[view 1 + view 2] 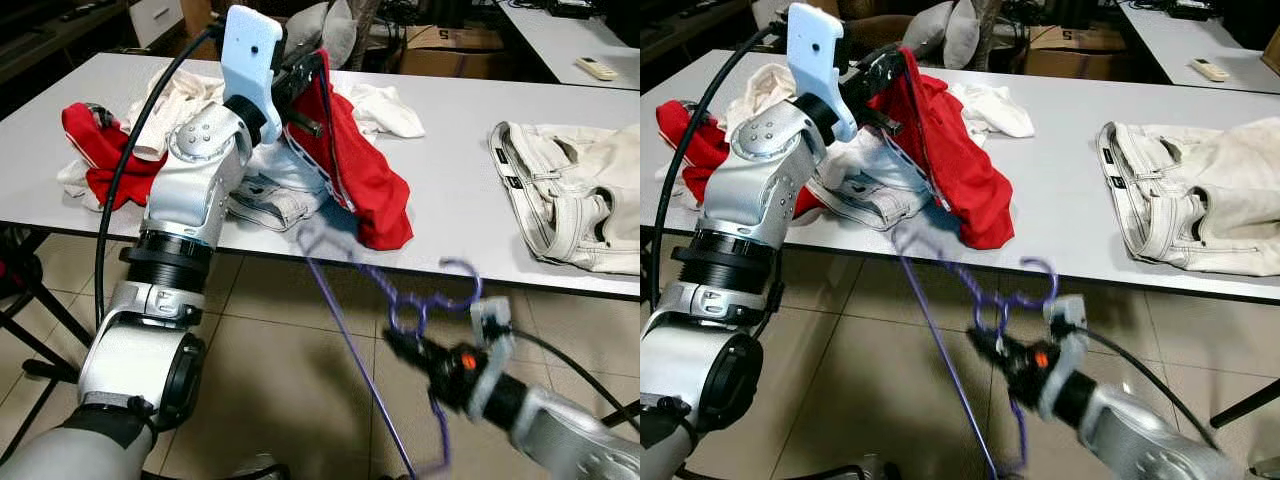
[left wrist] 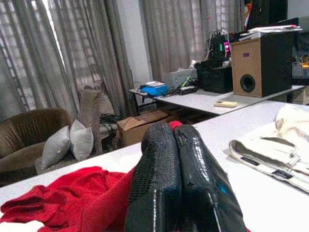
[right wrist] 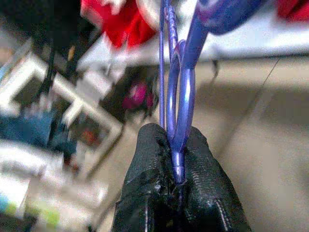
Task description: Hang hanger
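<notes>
Far left on the white surface [image 1: 450, 190]: a heap of red and white clothes [image 1: 110, 140]. Left claw [image 1: 300, 75] is raised over the surface, fingers [image 2: 169, 183] pressed together, pinching the red garment [image 1: 365, 175], which hangs from it and drapes down to the front edge. Purple hanger [image 1: 425, 300] is off the surface, in the air over the tiled floor [image 1: 290, 350], below the front edge. Right claw [image 1: 400, 345] is clamped on its wire near the hook; the right wrist view shows the wire squeezed between both pads [image 3: 149, 193]. Far right on the surface: cream trousers [image 1: 570, 200] lying flat.
</notes>
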You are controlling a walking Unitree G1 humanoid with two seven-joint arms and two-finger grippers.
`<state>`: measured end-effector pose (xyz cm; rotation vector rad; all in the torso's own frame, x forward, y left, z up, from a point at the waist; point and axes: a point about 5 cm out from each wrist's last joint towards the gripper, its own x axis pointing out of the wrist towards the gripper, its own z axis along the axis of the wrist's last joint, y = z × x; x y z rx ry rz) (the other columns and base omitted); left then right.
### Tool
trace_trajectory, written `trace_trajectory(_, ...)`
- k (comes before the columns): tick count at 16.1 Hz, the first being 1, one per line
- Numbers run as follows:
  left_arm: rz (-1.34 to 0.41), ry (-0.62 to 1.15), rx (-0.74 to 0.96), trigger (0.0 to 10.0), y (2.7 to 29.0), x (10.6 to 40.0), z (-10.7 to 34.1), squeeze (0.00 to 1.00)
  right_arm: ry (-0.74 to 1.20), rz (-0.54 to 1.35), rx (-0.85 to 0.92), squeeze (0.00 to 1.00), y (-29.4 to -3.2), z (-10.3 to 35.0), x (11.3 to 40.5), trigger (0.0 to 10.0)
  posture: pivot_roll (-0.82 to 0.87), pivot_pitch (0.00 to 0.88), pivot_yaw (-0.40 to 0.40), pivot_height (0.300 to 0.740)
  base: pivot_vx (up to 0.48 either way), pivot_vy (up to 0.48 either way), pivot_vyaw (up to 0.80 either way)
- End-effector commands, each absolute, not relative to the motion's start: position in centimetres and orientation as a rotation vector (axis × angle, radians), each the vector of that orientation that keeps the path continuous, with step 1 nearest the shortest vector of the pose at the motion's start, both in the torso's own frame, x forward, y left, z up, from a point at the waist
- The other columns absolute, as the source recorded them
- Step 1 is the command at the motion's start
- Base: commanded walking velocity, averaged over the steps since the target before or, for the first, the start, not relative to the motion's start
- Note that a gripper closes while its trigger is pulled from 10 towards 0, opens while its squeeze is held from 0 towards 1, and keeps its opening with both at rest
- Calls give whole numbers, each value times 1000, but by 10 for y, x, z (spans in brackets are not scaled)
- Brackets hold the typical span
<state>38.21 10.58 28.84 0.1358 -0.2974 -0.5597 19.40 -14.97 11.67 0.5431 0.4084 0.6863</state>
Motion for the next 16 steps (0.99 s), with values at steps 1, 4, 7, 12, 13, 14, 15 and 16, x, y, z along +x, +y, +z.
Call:
trace_trajectory(1,-576,-341,167,0,105,379,299,0,347,629,543,0,-156,122,202,10000,-6,5,67,740,0,0,0)
trace_trajectory(4,-609,-338,227,0,105,375,297,0,302,619,538,0,-149,128,215,10000,-5,5,73,740,0,0,0)
trace_trajectory(7,-627,-336,257,0,104,371,295,0,280,561,539,0,-154,127,227,10000,5,2,57,740,0,0,0)
trace_trajectory(12,-641,-333,289,0,103,369,294,0,275,482,615,0,-166,125,231,10000,-1,1,56,740,0,0,0)
trace_trajectory(13,-644,-332,294,0,102,369,294,0,254,473,643,0,-169,127,231,10000,-1,1,56,740,0,0,0)
trace_trajectory(14,-645,-331,301,0,102,369,293,0,227,466,683,0,-172,130,229,10000,-1,1,56,740,0,0,0)
trace_trajectory(15,-646,-329,305,0,103,369,292,0,202,462,720,0,-174,133,227,10000,-1,1,56,740,0,0,0)
trace_trajectory(16,-645,-324,310,0,103,369,291,0,184,460,752,0,-177,134,226,10000,-2,1,58,740,0,0,0)
